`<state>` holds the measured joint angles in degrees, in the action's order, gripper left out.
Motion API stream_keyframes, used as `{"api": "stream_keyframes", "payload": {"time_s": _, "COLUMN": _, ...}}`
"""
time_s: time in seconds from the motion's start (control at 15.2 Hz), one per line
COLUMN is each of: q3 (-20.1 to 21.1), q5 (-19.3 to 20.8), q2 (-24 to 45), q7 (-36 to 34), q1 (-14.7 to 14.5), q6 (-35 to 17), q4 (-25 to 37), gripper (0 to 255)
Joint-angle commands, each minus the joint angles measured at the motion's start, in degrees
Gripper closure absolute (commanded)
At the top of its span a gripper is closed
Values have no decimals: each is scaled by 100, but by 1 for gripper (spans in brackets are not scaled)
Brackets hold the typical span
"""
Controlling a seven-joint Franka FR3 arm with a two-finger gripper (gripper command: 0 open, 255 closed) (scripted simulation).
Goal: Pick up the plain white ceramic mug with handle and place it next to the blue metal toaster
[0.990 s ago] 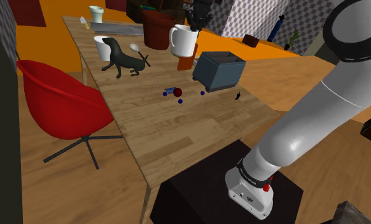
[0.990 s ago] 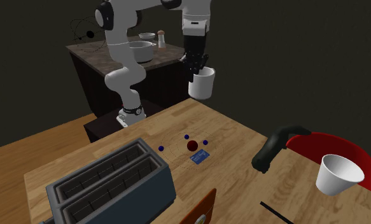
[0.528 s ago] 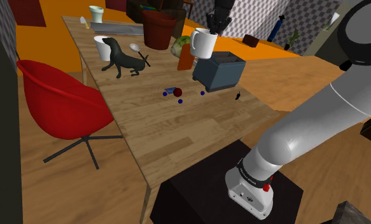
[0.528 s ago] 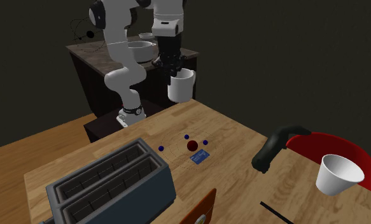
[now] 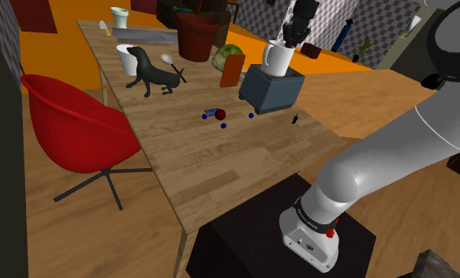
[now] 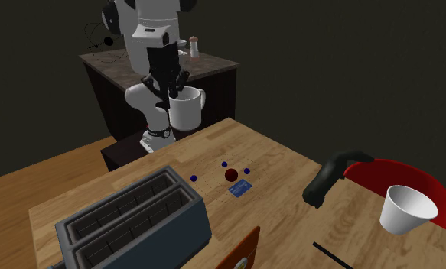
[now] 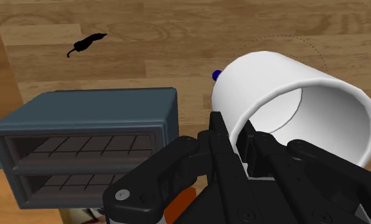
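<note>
Now pinching the white mug [image 5: 277, 59] by its rim with narrow jaws of the gripper [image 5: 288, 41], hanging it at twelve o'clock of the blue-grey toaster [image 5: 271, 89] in the shoulder view. Probably best lowering slowly, upright, onto the wooden table [image 5: 220, 166] just beside, not bumping the toaster.

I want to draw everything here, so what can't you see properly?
- Wrist view: the hand covers part of the rim of the white mug.
- Second exterior view: the bottom edge cuts off the blue toaster.
- Wrist view: the small black thing near the toaster is too tiny to name.
</note>
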<state>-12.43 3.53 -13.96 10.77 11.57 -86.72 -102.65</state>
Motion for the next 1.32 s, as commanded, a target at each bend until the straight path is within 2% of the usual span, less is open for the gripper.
{"api": "stream_keyframes", "payload": {"time_s": 0.0, "q3": -165, "q5": 55, "q2": -27, "q7": 271, "q1": 102, "q6": -17, "q4": -30, "gripper": 255}}
{"api": "stream_keyframes", "payload": {"time_s": 0.13, "q3": -352, "q5": 112, "q2": -30, "q7": 565, "q1": 213, "q6": -18, "q4": -18, "gripper": 255}}
{"api": "stream_keyframes", "payload": {"time_s": 1.25, "q3": -388, "q5": 179, "q2": -212, "q7": 500, "q1": 247, "q6": -1333, "q4": -1510, "gripper": 255}}
